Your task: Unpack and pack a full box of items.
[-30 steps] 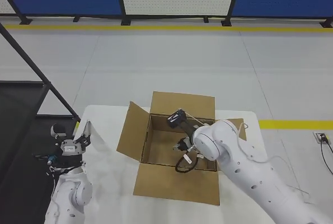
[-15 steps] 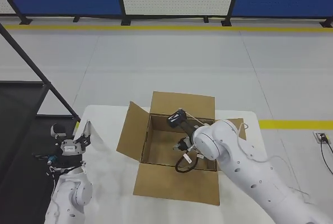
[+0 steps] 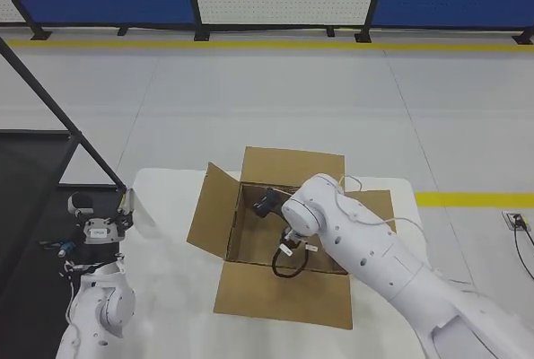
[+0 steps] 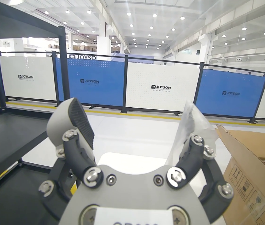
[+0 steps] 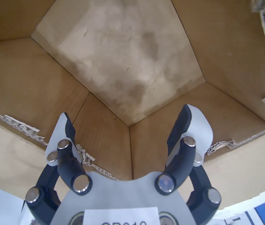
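Well, from the far left: a black shelf [image 3: 20,193] stands beside the table [image 3: 168,269]. The left gripper [image 4: 134,120] hangs at the table's left edge, close to the shelf frame. Its fingers are spread wide with nothing between them, and a scrap of clear plastic [image 4: 190,118] clings to one finger. My worry on this side is that a careless swing would knock the frame, and that the plastic could make a grip slippery. The cardboard box [image 3: 283,294] sits in the middle of the table with its flaps folded out, well apart from that gripper. Over the box the right arm bends down. The right gripper [image 5: 126,115] has its fingers apart and holds nothing, with the tips just past the torn rim and aimed at a corner of the box floor. The part of the floor I can see is plain cardboard, with no item between the fingers, so closing there would likely catch only air. The bigger risk, I think, is a finger or the wrist snagging the ragged rim or a flap. That could drag the light box across the table.
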